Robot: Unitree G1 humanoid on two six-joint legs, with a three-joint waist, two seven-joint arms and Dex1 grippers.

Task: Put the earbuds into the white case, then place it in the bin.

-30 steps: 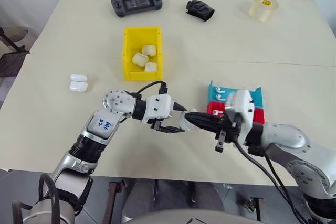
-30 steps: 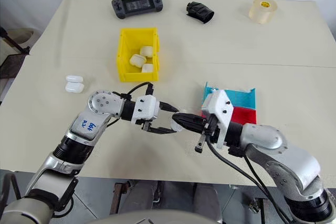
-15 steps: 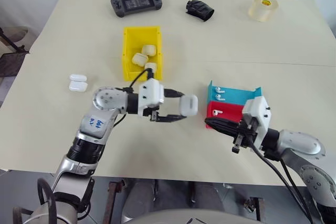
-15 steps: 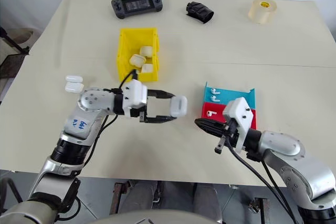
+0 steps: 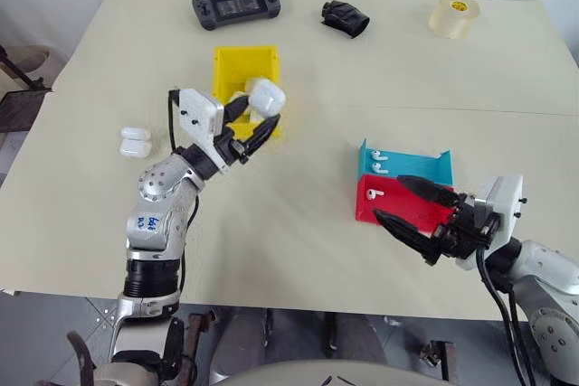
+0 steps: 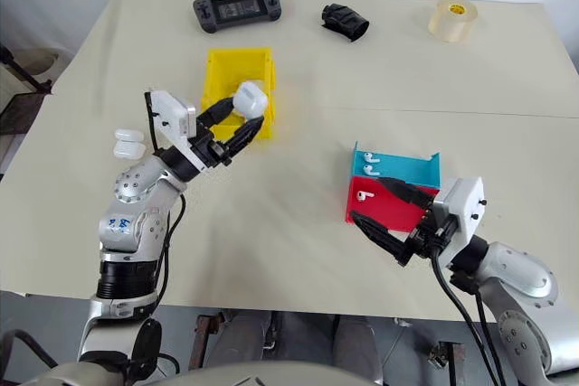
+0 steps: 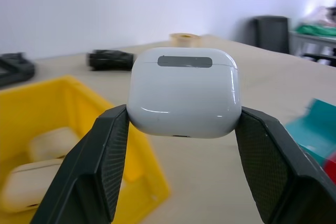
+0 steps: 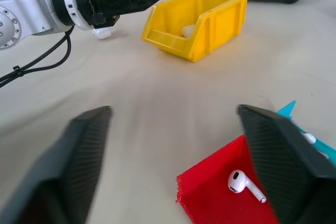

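The white case (image 5: pixel 266 96), lid closed, is pinched between the two black fingers of my left gripper (image 5: pixel 261 108), which holds it in the air over the near end of the yellow bin (image 5: pixel 228 61). In the left wrist view the case (image 7: pixel 184 90) sits between the fingertips with the bin (image 7: pixel 68 98) behind it. My right gripper (image 5: pixel 391 198) is open and empty, just in front of the red tray. One earbud (image 5: pixel 372 193) lies in that red tray, and two earbuds (image 5: pixel 380 159) lie in the blue tray.
Cream cases (image 7: pixel 31 182) lie inside the bin. The red tray (image 5: pixel 364 209) and blue tray (image 5: pixel 418 166) stand at the right. A small white case-like object (image 5: pixel 135 142) lies at the left. A game controller (image 5: pixel 235 4), a black object (image 5: pixel 345 16) and a tape roll (image 5: pixel 453 14) line the far edge.
My left gripper carried the white case up and away from the table's middle to over the bin. My right gripper let go, drew back to the right and opened.
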